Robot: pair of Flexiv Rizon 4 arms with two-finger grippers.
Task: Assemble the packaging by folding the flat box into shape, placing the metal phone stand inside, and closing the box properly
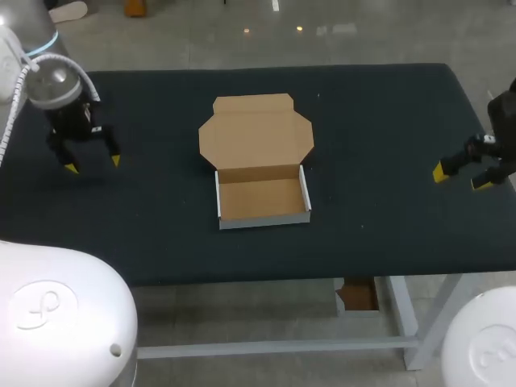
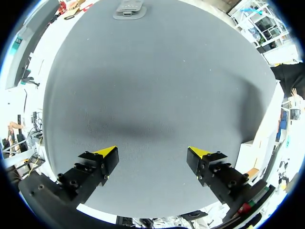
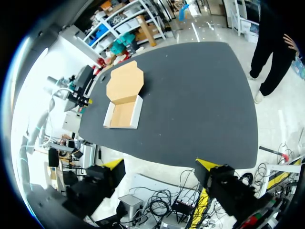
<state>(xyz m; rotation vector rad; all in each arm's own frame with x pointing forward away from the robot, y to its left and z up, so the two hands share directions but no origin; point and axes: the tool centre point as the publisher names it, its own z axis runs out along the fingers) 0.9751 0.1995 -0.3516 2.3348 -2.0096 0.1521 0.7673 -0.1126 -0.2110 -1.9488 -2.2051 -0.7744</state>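
Brown cardboard sits in the middle of the dark worktop [image 1: 387, 121]: the box [image 1: 262, 200] has its shallow tray formed, with all four low walls upright. Its lid flap [image 1: 256, 133] lies flat and open behind it, towards the far edge. The tray looks empty in both the head view and the right wrist view [image 3: 123, 113].

My left end effector [image 1: 93, 164] hangs near the worktop's left edge, well apart from the box. Its fingers are spread wide with nothing between them, and the left wrist view [image 2: 152, 155] shows only bare surface under the tips. My right end effector [image 1: 460, 178] is by the right edge, also well apart from the box, also wide and holding nothing. From its own view [image 3: 159, 167] it looks back across the worktop at the box.

I judge the folding step to be about done, with the placing step next. I cannot find the metal phone stand anywhere on the worktop in the head view, so the next move depends on locating it. Once it is found, one end effector would need to grip it and lower it into the tray between the walls. After that, the lid flap has to swing forward over the tray and its front tab tuck inside the near wall. The other end effector would probably need to steady the light tray so it does not slide.
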